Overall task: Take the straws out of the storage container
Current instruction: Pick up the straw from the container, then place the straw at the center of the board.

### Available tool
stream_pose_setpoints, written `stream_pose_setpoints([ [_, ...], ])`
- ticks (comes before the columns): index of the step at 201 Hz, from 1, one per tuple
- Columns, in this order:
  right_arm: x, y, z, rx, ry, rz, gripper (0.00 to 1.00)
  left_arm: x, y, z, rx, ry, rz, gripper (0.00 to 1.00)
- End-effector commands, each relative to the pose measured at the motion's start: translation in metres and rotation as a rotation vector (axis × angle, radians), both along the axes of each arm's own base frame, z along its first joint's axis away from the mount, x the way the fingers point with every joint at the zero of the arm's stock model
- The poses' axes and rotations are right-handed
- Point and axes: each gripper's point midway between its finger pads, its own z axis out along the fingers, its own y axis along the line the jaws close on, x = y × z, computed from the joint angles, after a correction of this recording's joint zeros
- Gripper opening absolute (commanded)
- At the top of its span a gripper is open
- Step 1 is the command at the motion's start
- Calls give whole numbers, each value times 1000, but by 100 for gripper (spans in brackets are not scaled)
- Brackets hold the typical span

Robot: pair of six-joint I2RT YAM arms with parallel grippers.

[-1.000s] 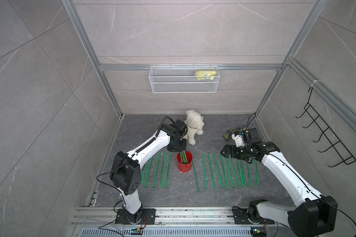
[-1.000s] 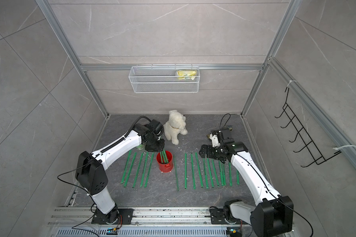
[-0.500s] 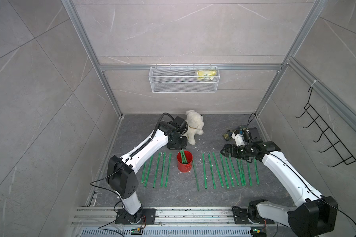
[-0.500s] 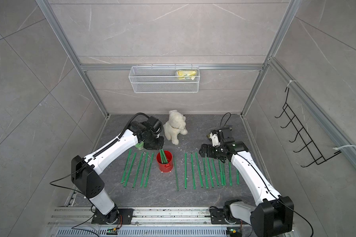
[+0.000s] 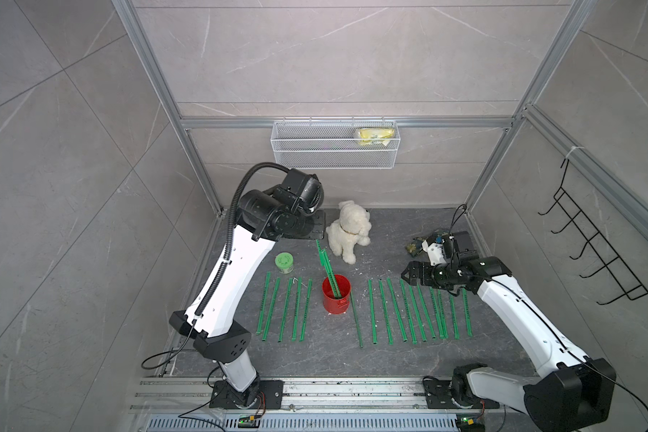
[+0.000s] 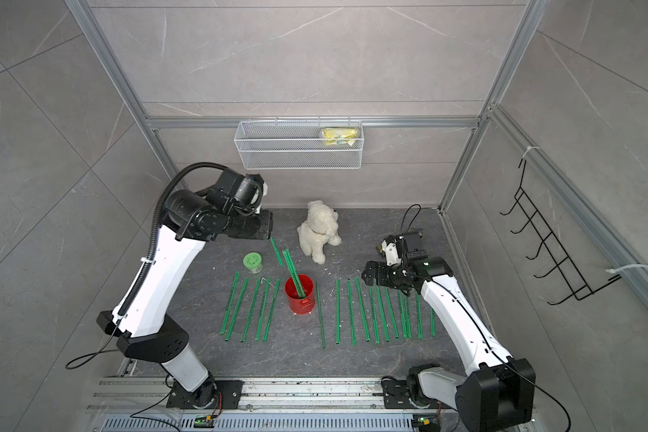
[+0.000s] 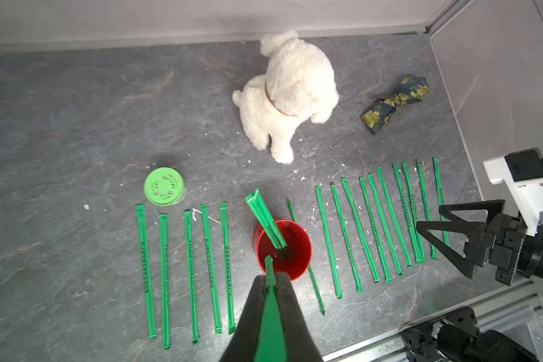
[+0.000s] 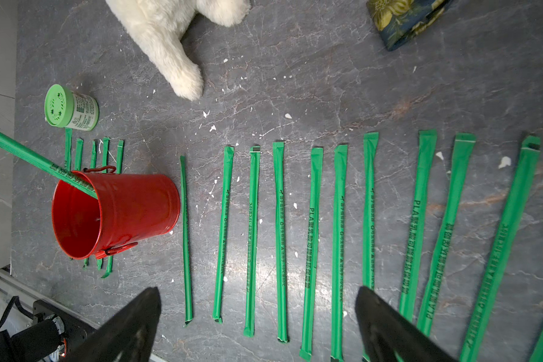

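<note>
The red storage container (image 5: pixel 336 297) (image 6: pixel 299 295) stands mid-floor, with straws (image 7: pixel 265 219) (image 8: pixel 38 161) leaning out of it toward the back. My left gripper (image 6: pixel 269 235) (image 7: pixel 271 277) is raised behind the can and shut on one straw (image 6: pixel 276 251), which hangs free above the rim. Several straws (image 5: pixel 285 310) lie in a row left of the can, several more (image 5: pixel 408 314) to its right, and one (image 5: pixel 355 321) right beside it. My right gripper (image 5: pixel 404 278) (image 8: pixel 257 290) hovers wide open over the right row, with nothing between its fingers.
A white plush dog (image 5: pixel 348 235) sits behind the can and a green-lidded jar (image 5: pixel 284 262) stands to its back left. A patterned cloth (image 7: pixel 395 103) lies at the back right. A wire basket (image 5: pixel 333 149) and a black hook rack (image 5: pixel 595 243) hang on the walls.
My left arm has risen and drawn one straw up out of the can. The right arm has stayed where it was, still open.
</note>
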Motion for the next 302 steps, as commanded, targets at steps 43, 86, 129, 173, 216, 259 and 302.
stream_pose_setpoints([
  [43,2,4,6,1,-9,23,100,-5,137,-56,253,222,312,10],
  [86,-1,-1,0,-23,2,13,100,0,194,-117,404,461,433,10],
  [129,-6,-5,-17,-44,31,4,100,6,200,-191,440,696,384,10],
  [173,-8,-7,-27,-60,46,7,100,9,207,-235,521,839,361,10],
  [216,-6,-5,-30,-56,50,11,100,13,206,-265,519,909,343,10],
  [259,-7,-6,-30,-58,48,9,100,10,202,-292,503,962,319,10],
  [302,-8,-6,-31,-59,52,9,100,7,200,-312,490,999,311,10],
])
